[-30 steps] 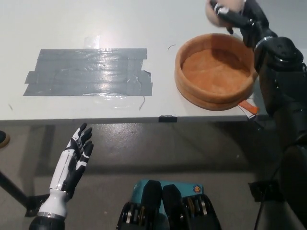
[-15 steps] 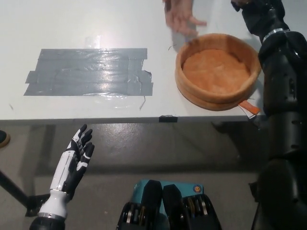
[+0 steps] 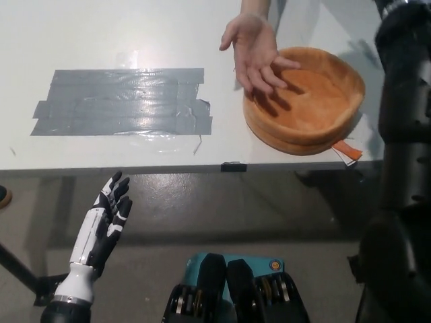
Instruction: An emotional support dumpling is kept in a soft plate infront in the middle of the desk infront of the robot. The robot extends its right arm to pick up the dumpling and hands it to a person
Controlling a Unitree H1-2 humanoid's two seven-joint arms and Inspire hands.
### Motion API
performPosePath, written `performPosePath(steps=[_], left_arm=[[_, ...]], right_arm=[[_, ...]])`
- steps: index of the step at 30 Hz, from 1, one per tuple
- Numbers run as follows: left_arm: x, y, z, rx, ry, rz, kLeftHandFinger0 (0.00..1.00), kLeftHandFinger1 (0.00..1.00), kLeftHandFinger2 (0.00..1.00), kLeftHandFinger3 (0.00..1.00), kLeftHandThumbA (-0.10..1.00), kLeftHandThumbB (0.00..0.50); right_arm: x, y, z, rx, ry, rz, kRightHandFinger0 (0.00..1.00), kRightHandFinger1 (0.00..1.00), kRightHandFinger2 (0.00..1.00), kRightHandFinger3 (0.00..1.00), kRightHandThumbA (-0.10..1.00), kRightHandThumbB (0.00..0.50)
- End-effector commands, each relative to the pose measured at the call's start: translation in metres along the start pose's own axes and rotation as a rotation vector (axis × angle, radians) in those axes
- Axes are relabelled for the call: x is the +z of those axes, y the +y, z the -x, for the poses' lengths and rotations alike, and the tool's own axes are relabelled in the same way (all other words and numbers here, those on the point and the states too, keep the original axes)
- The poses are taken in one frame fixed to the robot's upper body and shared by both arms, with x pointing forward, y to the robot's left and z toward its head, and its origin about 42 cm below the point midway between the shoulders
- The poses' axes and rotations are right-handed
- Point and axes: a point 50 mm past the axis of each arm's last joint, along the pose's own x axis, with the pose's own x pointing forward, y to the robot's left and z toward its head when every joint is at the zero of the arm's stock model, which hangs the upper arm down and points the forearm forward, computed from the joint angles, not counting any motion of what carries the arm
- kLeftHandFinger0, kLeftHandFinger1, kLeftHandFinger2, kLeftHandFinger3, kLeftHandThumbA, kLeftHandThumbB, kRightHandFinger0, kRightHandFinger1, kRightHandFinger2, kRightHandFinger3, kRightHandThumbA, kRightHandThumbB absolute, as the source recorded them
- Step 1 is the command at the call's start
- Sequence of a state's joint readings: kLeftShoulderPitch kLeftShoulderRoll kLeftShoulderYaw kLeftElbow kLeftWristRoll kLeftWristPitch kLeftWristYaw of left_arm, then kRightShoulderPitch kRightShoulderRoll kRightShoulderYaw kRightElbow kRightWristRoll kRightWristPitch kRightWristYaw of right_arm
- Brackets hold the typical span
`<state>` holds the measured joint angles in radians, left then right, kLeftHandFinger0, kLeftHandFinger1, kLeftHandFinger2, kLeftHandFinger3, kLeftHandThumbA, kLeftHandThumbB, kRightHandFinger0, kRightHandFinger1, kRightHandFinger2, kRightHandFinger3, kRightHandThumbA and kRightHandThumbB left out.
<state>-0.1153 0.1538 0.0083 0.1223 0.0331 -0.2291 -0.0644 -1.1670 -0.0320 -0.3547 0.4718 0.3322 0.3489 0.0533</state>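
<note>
The slim white-shelled left hand (image 3: 102,225) has black fingers and joints; the bulky, glossy black right arm (image 3: 403,134) seems smooth-cased.

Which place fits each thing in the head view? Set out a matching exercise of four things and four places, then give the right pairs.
Things:
1. soft plate
2. grey tape patch
3. person's hand
4. left robot hand

Places:
A. below the desk edge, at lower left, fingers apart
B. palm up, over the plate's left rim
C. flat on the desk, left of the plate
D. on the desk, at the right, nothing in it

Pairs: 1-D, 2-C, 3-B, 4-A
</note>
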Motion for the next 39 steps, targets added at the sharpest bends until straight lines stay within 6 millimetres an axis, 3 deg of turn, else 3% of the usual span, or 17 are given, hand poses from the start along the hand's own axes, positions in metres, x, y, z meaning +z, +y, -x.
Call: performPosePath(steps=[1,3,5,7,9,12,16,20,24,26,27,28,29,31,32,35,39], left_arm=[[0.015,0.006,-0.006,-0.008,-0.084,-0.045,1.0,1.0,1.0,1.0,0.86,0.313],[0.015,0.006,-0.006,-0.009,-0.084,-0.042,1.0,1.0,1.0,1.0,0.86,0.311],[0.015,0.006,-0.006,-0.009,-0.087,-0.032,1.0,1.0,1.0,1.0,0.84,0.311],[0.015,0.005,-0.007,-0.009,-0.086,-0.033,1.0,1.0,1.0,1.0,0.84,0.311],[0.016,0.005,-0.008,-0.01,-0.085,-0.039,1.0,1.0,1.0,1.0,0.85,0.321],[0.018,0.004,-0.009,-0.012,-0.091,-0.044,1.0,1.0,1.0,1.0,0.85,0.315],[0.02,0.005,-0.009,-0.015,-0.095,-0.044,1.0,1.0,1.0,1.0,0.85,0.311],[0.022,0.005,-0.01,-0.025,-0.1,-0.045,1.0,1.0,1.0,1.0,0.85,0.308],[0.022,0.005,-0.011,-0.025,-0.094,-0.04,1.0,1.0,1.0,1.0,0.84,0.32],[0.023,0.005,-0.011,-0.023,-0.093,-0.041,1.0,1.0,1.0,1.0,0.84,0.322],[0.023,0.005,-0.011,-0.023,-0.093,-0.038,1.0,1.0,1.0,1.0,0.84,0.323],[0.023,0.005,-0.011,-0.022,-0.094,-0.042,1.0,1.0,1.0,1.0,0.84,0.32],[0.023,0.005,-0.011,-0.022,-0.094,-0.045,1.0,1.0,1.0,1.0,0.84,0.312],[0.023,0.006,-0.011,-0.022,-0.096,-0.047,1.0,1.0,1.0,1.0,0.84,0.309],[0.023,0.006,-0.011,-0.022,-0.098,-0.053,1.0,1.0,1.0,1.0,0.85,0.314],[0.023,0.006,-0.01,-0.02,-0.096,-0.059,1.0,1.0,1.0,1.0,0.85,0.319],[0.022,0.006,-0.012,-0.023,-0.1,-0.048,1.0,1.0,1.0,1.0,0.84,0.321]], right_arm=[[0.033,0.042,-0.032,0.043,-0.148,0.495,0.12,0.58,0.92,0.88,-0.1,0.181],[0.03,0.047,-0.038,0.036,-0.147,0.614,0.02,0.49,0.87,0.8,-0.1,0.184],[0.018,0.063,-0.049,0.043,-0.136,0.811,0.03,0.48,0.85,0.76,-0.1,0.178],[0.013,0.067,-0.052,0.052,-0.134,0.878,0.0,0.48,0.85,0.78,-0.1,0.17],[-0.002,0.073,-0.057,0.072,-0.136,0.994,0.0,0.55,0.96,0.83,-0.1,0.173],[-0.025,0.073,-0.059,0.092,-0.097,1.124,0.0,0.53,0.89,0.89,-0.1,0.169],[-0.053,0.062,-0.055,0.111,-0.053,1.18,0.0,0.45,0.84,0.86,-0.1,0.175],[-0.08,0.046,-0.047,0.088,0.028,1.196,0.04,0.54,0.96,0.91,-0.1,0.189],[-0.1,0.03,-0.039,0.113,0.109,1.226,0.02,0.54,0.96,0.9,-0.1,0.196],[-0.103,0.028,-0.038,0.128,0.148,1.23,0.11,0.64,1.0,1.0,-0.1,0.244],[-0.104,0.027,-0.038,0.131,0.159,1.234,0.15,0.66,1.0,0.96,-0.1,0.248],[-0.104,0.026,-0.038,0.149,0.172,1.239,0.4,0.84,1.0,1.0,0.1,0.339],[-0.103,0.025,-0.039,0.187,0.217,1.237,0.72,1.0,1.0,1.0,0.32,0.364],[-0.102,0.025,-0.04,0.208,0.241,1.238,1.0,1.0,1.0,1.0,0.43,0.394],[-0.1,0.026,-0.041,0.227,0.263,1.253,1.0,1.0,1.0,1.0,0.56,0.434],[-0.092,0.03,-0.045,0.248,0.265,1.307,1.0,1.0,1.0,1.0,0.77,0.499],[-0.078,0.039,-0.051,0.235,0.207,1.306,1.0,1.0,1.0,1.0,0.85,0.5]])
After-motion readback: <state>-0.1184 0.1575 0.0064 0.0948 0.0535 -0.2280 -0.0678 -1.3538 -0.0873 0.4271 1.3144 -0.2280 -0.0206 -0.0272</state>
